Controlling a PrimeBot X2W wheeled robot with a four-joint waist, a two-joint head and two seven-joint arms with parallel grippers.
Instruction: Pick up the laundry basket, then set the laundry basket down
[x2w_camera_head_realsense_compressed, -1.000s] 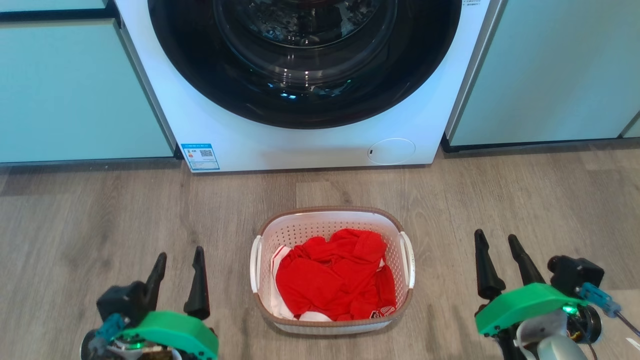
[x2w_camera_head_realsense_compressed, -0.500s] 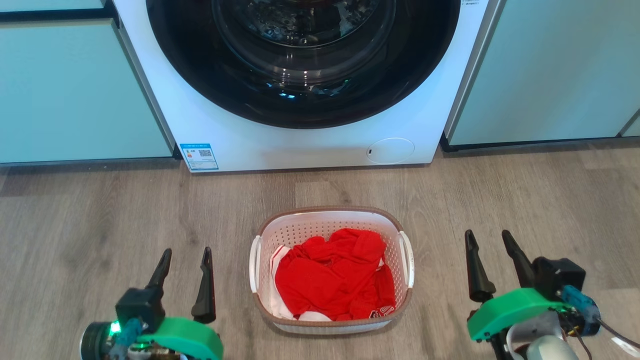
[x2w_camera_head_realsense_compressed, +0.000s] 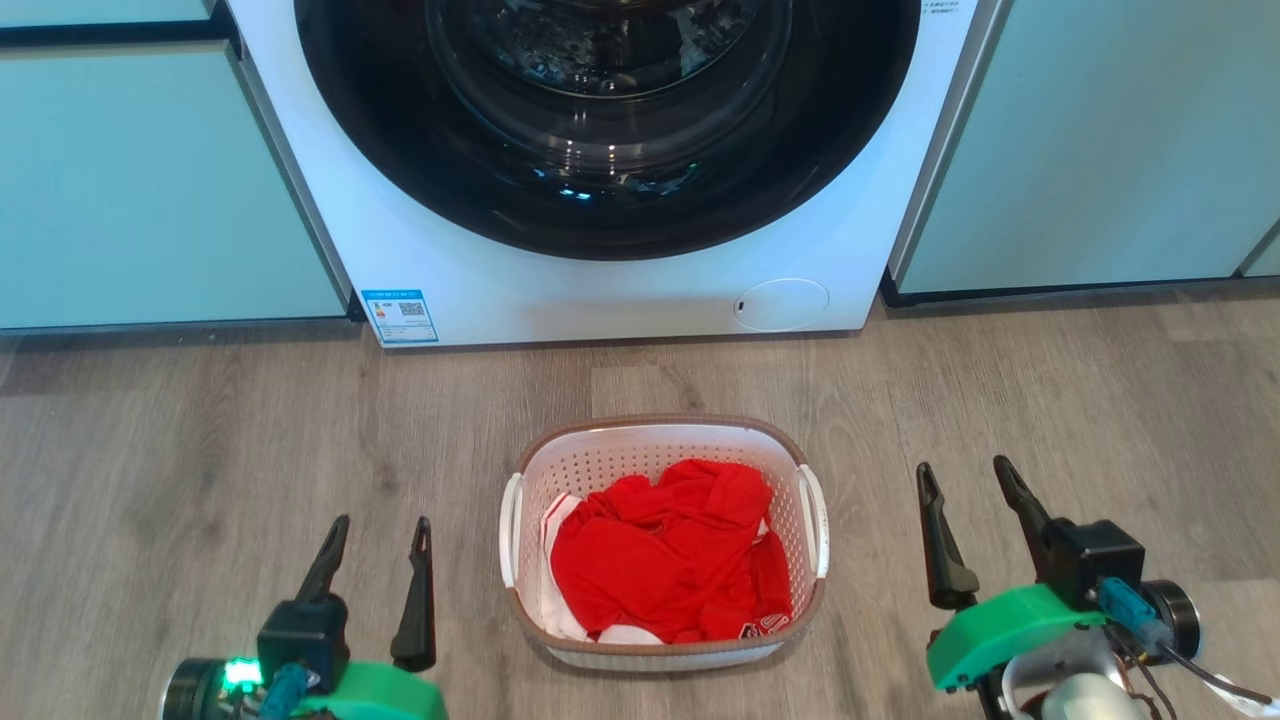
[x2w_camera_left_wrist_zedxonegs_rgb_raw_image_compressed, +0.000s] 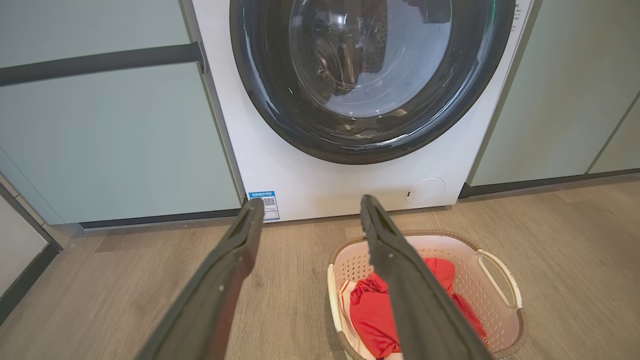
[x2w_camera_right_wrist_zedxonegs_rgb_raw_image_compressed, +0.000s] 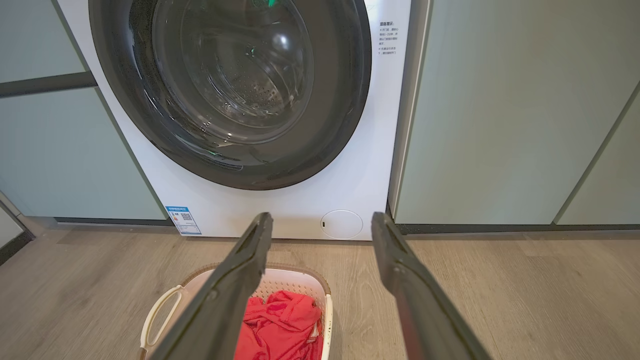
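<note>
Flanking the laundry basket (x2w_camera_head_realsense_compressed: 660, 421), we hold left gripper (x2w_camera_head_realsense_compressed: 382, 522) and right gripper (x2w_camera_head_realsense_compressed: 961, 466) spread wide, grasping nothing | done: nothing yet | left: lift, then set-down

1. One laundry basket (x2w_camera_head_realsense_compressed: 660, 421), centre, with two white handles (x2w_camera_head_realsense_compressed: 511, 530), one left and one right.
2. One heap of red clothing (x2w_camera_head_realsense_compressed: 665, 560) inside it; the garments cannot be counted.
3. One washing machine (x2w_camera_head_realsense_compressed: 600, 300), far, bearing one blue label (x2w_camera_head_realsense_compressed: 400, 315) and one round flap (x2w_camera_head_realsense_compressed: 781, 303).
4. Two grippers, near: left gripper (x2w_camera_head_realsense_compressed: 382, 525) and right gripper (x2w_camera_head_realsense_compressed: 961, 466), with four dark fingers (x2w_camera_head_realsense_compressed: 417, 590) in all.
</note>
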